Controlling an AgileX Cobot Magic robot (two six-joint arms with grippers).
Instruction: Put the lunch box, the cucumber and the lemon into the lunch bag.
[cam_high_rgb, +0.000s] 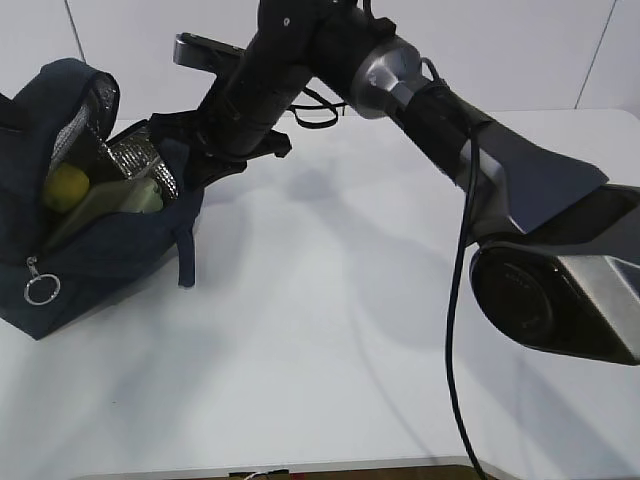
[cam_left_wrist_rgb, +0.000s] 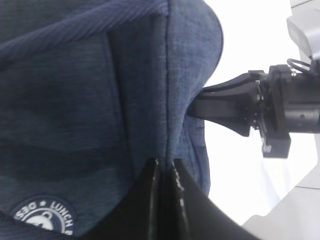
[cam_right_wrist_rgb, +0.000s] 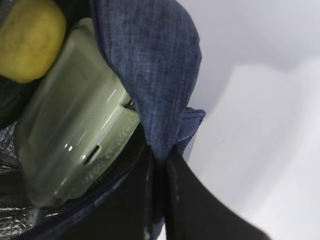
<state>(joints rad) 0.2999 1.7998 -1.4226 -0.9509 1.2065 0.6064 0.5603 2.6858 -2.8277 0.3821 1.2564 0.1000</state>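
White table (cam_high_rgb: 330, 330): both grippers (jaws pinched shut) clamp the lunch bag (cam_high_rgb: 100, 250) rim, left (cam_left_wrist_rgb: 164, 172) and right (cam_right_wrist_rgb: 159, 162)

one bag (cam_high_rgb: 100, 250), one lemon (cam_high_rgb: 66, 186), one lunch box (cam_right_wrist_rgb: 75, 125)

Plain white table (cam_high_rgb: 330, 340), smooth and matte, filling most of the exterior view, with soft grey shadows lying across its middle and towards its back edge. Behind it, pale wall (cam_high_rgb: 520, 45) crossed by a few thin dark seams (cam_high_rgb: 598, 50) running at a slant. Along the very bottom of the exterior view, narrow brown strip (cam_high_rgb: 400, 473) just below the table's front edge, with a small reddish-and-white bit (cam_high_rgb: 262, 473) at it, too small to make out.
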